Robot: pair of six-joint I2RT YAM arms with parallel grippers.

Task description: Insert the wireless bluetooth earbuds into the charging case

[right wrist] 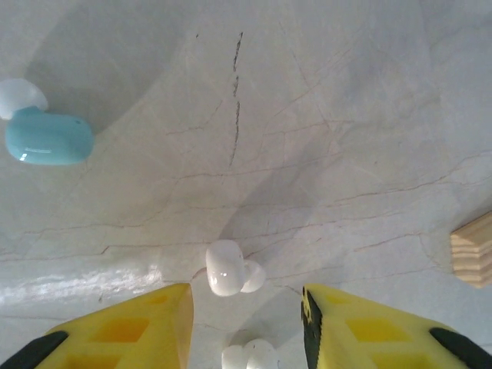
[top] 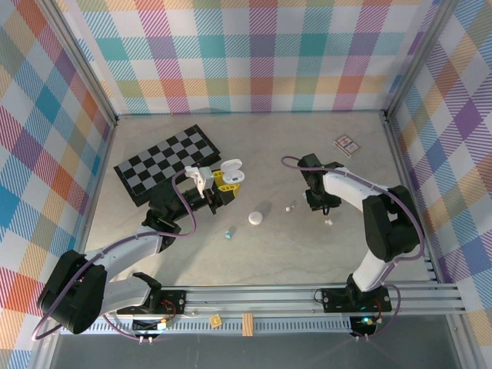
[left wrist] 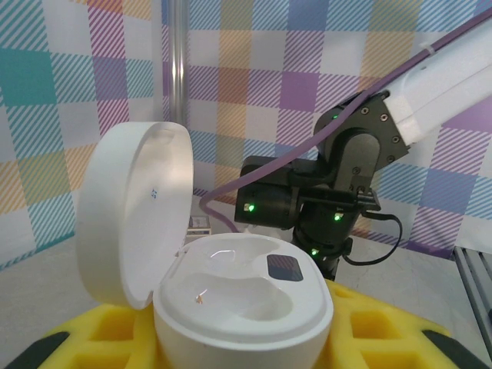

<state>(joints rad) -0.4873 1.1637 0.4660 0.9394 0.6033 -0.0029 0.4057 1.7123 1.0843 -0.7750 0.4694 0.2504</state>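
Note:
My left gripper (top: 221, 184) is shut on the white charging case (top: 231, 174), holding it up with the lid open. In the left wrist view the case (left wrist: 242, 292) sits between the yellow fingers (left wrist: 384, 330), and both of its wells are bare. My right gripper (right wrist: 246, 296) hangs open, low over the table. One white earbud (right wrist: 229, 269) lies just ahead of its fingertips, untouched. A second white earbud (right wrist: 250, 356) lies between the fingers. A pale blue earbud (right wrist: 46, 137) lies off to the left. From above, white earbuds (top: 290, 207) (top: 329, 221) flank the right gripper (top: 319, 203).
A closed white oval case (top: 255, 217) and a blue earbud (top: 230, 231) lie mid-table. A checkerboard (top: 165, 165) lies behind the left gripper, and small cards (top: 347, 144) are at the back right. A wooden block (right wrist: 473, 250) shows at the right edge. The right arm (left wrist: 330, 192) stands beyond the held case.

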